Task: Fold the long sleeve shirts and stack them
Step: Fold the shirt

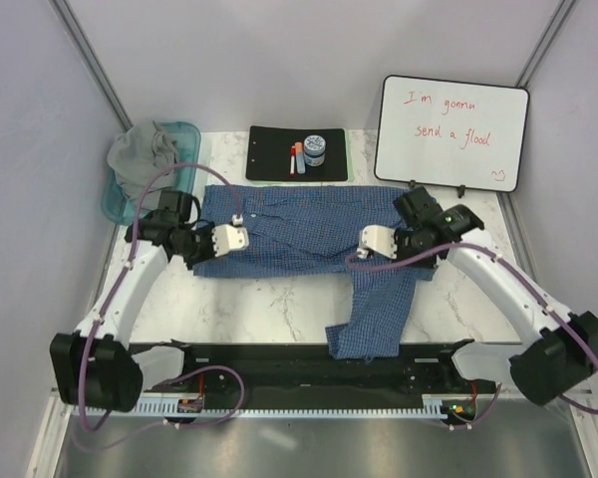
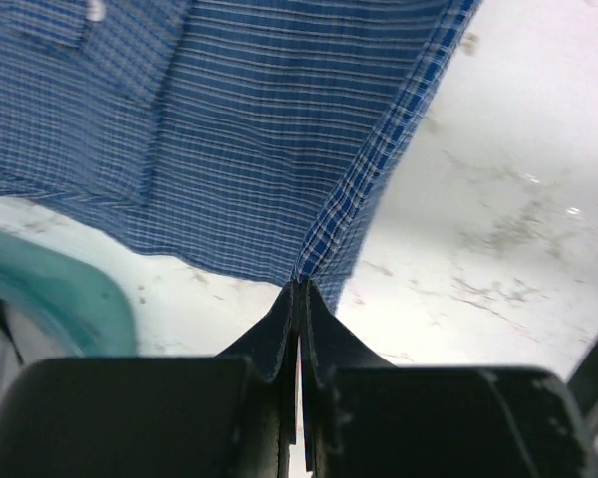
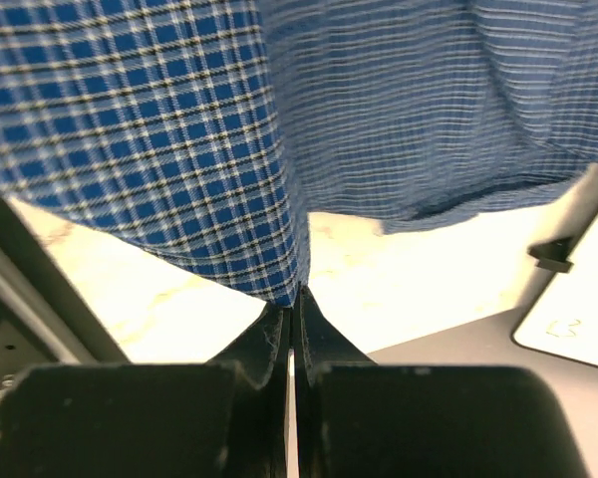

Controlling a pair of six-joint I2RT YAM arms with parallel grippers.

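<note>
Early stage: left gripper (image 1: 237, 237) and right gripper (image 1: 371, 241) each clamped shut on the checked shirt (image 1: 299, 224), folding unfinished; grey shirt (image 1: 148, 147) lay in the tub (image 1: 113, 202), unstacked.

bare table (image 1: 279, 299) lies open before the checked shirt (image 1: 299, 224); teal tub (image 1: 113, 202), black mat (image 1: 269, 149) and whiteboard (image 1: 453, 129) crowd the back edge.

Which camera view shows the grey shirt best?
The top external view: the grey shirt lies bunched in the teal tub. The left wrist view shows only the tub's corner; the right wrist view shows neither.
</note>
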